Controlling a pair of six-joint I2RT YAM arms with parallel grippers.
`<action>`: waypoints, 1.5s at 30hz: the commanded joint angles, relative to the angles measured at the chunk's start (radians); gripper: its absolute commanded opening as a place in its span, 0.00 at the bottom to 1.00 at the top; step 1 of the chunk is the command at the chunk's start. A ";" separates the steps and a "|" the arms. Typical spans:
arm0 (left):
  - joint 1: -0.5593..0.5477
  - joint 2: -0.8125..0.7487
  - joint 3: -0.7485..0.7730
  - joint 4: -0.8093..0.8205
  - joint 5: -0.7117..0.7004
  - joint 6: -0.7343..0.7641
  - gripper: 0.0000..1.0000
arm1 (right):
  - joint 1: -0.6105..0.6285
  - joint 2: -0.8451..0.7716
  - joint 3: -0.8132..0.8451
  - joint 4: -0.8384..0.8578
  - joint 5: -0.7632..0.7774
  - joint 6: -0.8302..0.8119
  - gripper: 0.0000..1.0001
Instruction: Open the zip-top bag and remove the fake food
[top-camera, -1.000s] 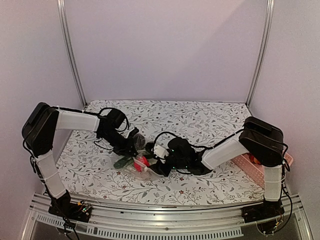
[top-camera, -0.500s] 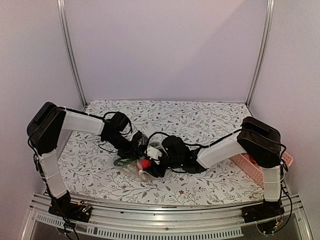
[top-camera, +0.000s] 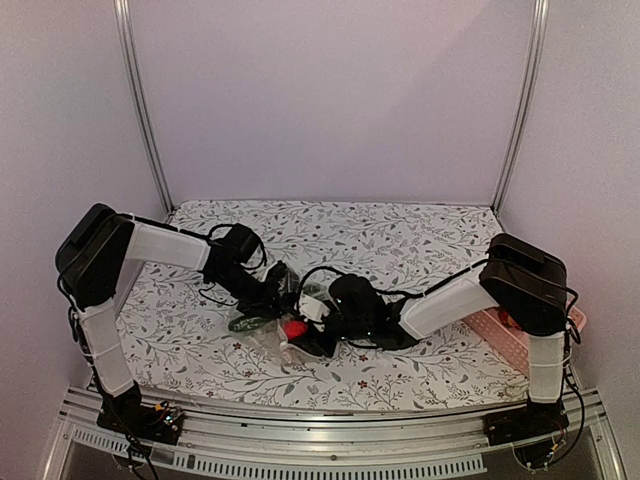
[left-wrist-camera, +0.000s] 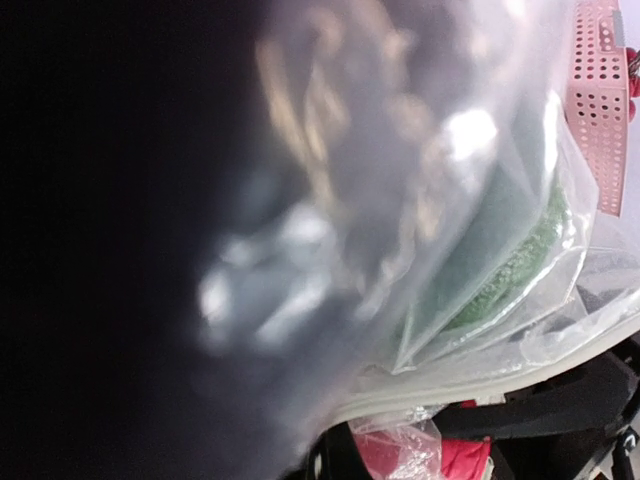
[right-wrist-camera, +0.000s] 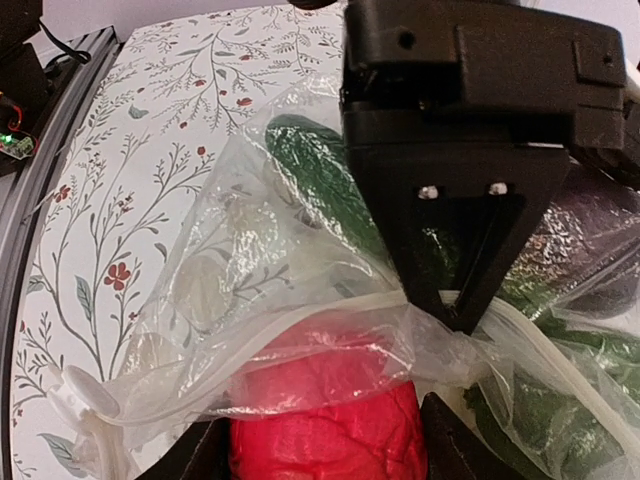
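The clear zip-top bag (top-camera: 262, 338) lies on the floral table between my two grippers, with its mouth open. It fills the left wrist view (left-wrist-camera: 420, 180). My left gripper (top-camera: 278, 292) is shut on the bag's zip rim, and its fingertips (right-wrist-camera: 458, 312) pinch the rim together. My right gripper (top-camera: 305, 338) is at the bag's mouth, shut on a red piece of fake food (right-wrist-camera: 320, 430) that sits half out of the bag. A green cucumber (right-wrist-camera: 320, 170) and a dark purple eggplant (right-wrist-camera: 600, 225) lie inside the bag.
A pink lattice basket (top-camera: 510, 338) stands at the table's right edge by the right arm, and it also shows in the left wrist view (left-wrist-camera: 598, 100). The metal rail (top-camera: 330, 455) runs along the near edge.
My left gripper has barely moved and is still on the bag. My right gripper has shifted a little left to the bag's mouth, and the red piece has moved slightly right.
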 joint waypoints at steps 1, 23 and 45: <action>-0.010 0.011 -0.033 -0.034 -0.023 0.007 0.00 | 0.007 -0.106 -0.069 -0.084 0.076 -0.013 0.38; -0.045 0.104 0.096 -0.020 -0.004 0.017 0.00 | -0.194 -0.651 -0.200 -0.384 0.251 0.280 0.34; -0.053 0.138 0.142 -0.040 0.013 0.030 0.00 | -0.742 -1.071 -0.411 -0.925 0.231 0.546 0.35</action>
